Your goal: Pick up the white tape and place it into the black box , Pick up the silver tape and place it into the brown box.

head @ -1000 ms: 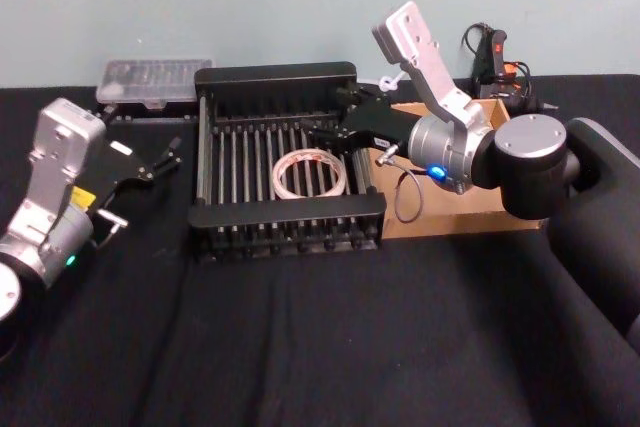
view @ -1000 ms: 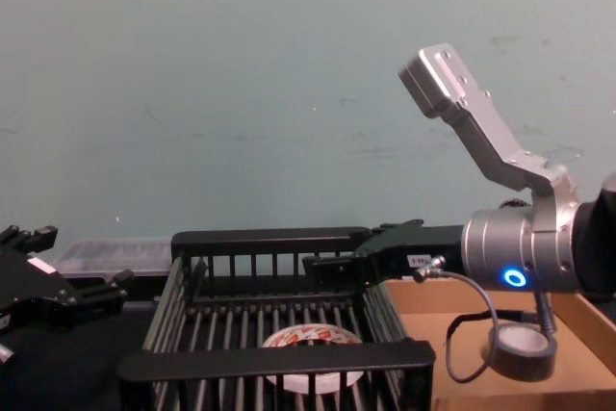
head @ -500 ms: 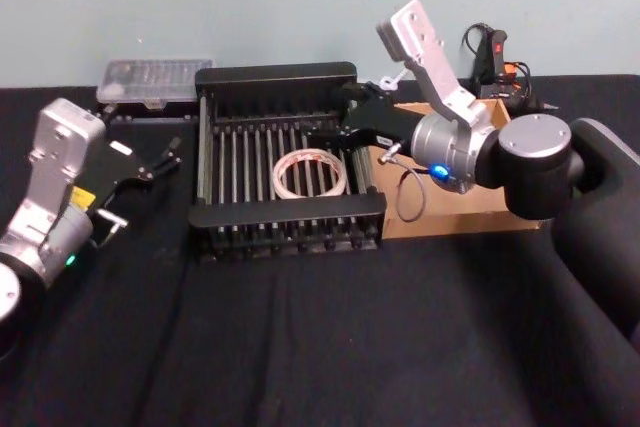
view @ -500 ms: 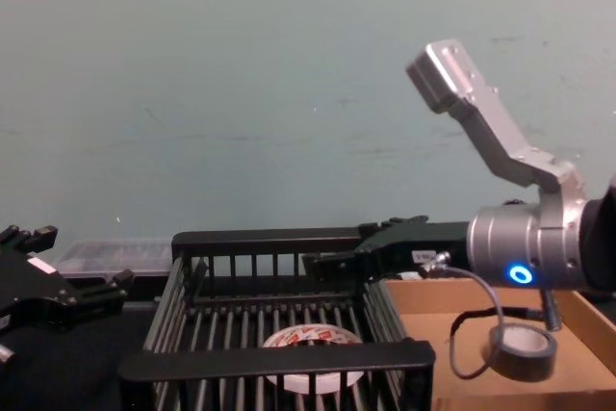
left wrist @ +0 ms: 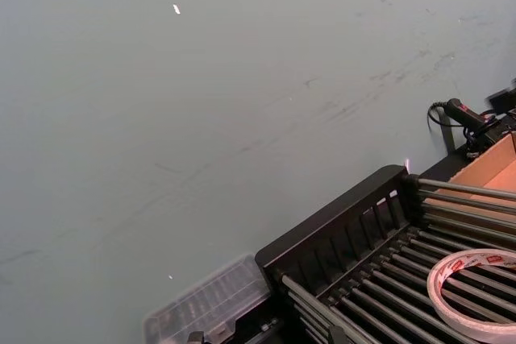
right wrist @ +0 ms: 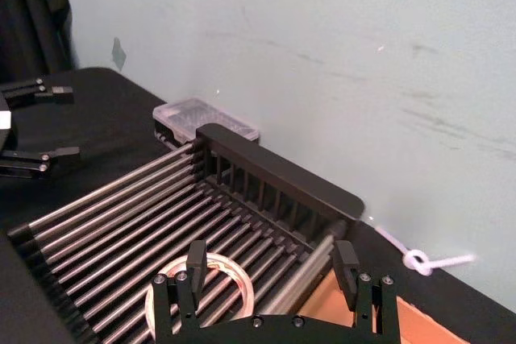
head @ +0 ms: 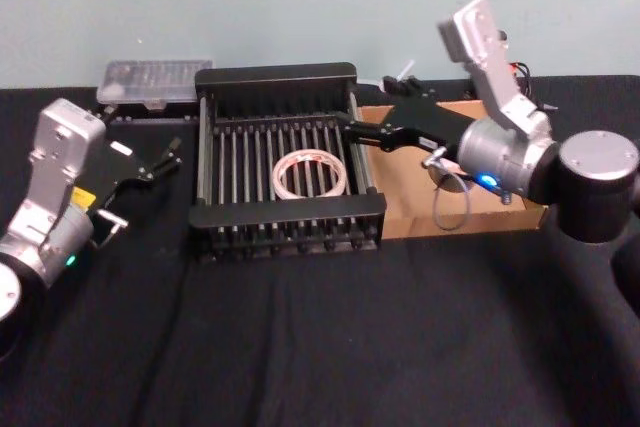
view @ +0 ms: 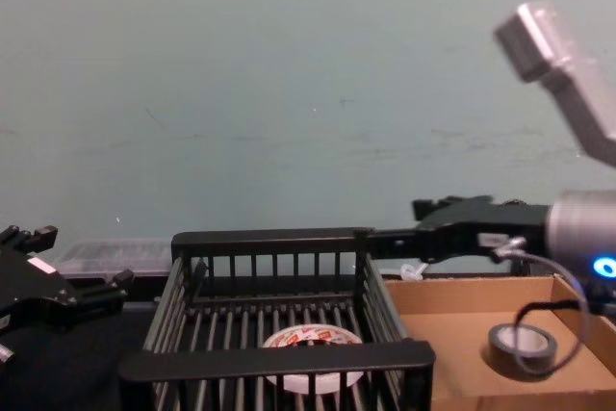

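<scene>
Two boxes sit side by side on my black bench [head: 300, 347], near its far edge. I see the black box [head: 288, 212] on the left, and the brown box [head: 410, 217] touches its right wall.

My right gripper [head: 362, 131] hangs over the line where the two boxes meet, above the brown box's far left corner. Its fingers [right wrist: 196, 257] are spread wide and hold nothing.

My left gripper [head: 165, 155] rests by the bench's left edge, close to the black box. Its fingers look spread too and carry nothing.

I see the white tape [head: 310, 173] lying flat on the bars inside the black box, a bit right of the middle. Its red and white inner side shows from my chest camera [view: 312, 341].

I see the silver tape [view: 520, 347] lying flat on the floor of the brown box. It seems to be near the front right part, but the right arm hides it from my head camera, so I am not sure.

A small clear case [head: 155, 80] sits behind the black box's far left corner.
</scene>
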Controlling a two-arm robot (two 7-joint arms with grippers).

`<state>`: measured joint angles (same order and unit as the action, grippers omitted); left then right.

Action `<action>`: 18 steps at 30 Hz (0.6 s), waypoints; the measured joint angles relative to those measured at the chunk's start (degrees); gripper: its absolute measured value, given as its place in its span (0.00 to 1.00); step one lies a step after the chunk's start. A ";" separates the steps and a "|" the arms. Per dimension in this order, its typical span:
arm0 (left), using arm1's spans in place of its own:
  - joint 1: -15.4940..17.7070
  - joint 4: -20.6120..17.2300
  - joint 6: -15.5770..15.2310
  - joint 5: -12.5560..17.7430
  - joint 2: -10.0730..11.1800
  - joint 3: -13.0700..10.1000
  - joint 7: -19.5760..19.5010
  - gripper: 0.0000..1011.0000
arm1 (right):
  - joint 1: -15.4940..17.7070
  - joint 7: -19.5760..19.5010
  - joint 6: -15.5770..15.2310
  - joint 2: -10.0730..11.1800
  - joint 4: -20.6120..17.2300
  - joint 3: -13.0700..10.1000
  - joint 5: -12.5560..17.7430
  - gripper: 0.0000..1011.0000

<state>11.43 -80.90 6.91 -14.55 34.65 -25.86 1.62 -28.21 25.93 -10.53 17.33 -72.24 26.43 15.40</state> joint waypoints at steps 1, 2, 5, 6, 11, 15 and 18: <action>0.00 0.00 0.00 0.00 0.00 0.00 0.00 0.99 | 0.64 -0.13 -0.05 0.44 -0.93 -0.33 0.23 0.99; 0.00 0.00 0.00 0.00 0.00 0.00 0.00 0.99 | 1.32 -0.25 -0.09 0.88 -1.89 -0.66 0.46 0.99; 0.00 0.00 0.00 0.00 0.00 0.00 0.00 0.99 | 4.74 -1.06 -0.10 2.94 -6.44 -2.33 1.57 0.99; 0.00 0.00 0.00 0.00 0.00 0.00 0.00 0.99 | 5.36 -1.20 -0.07 3.27 -7.21 -2.62 1.78 0.99; 0.00 0.00 0.00 0.00 0.00 0.00 0.00 0.99 | 10.48 -2.63 0.74 5.63 -12.23 -4.69 2.95 0.99; 0.00 0.00 0.00 0.00 0.00 0.00 0.00 0.99 | 13.68 -3.67 1.63 6.75 -14.33 -5.91 3.34 0.99; 0.00 0.00 0.00 0.00 0.00 0.00 0.00 0.99 | 16.01 -4.61 2.42 7.30 -15.44 -6.83 3.43 0.99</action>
<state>11.43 -80.90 6.91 -14.55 34.65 -25.86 1.62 -12.20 21.32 -8.11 24.63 -87.68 19.60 18.83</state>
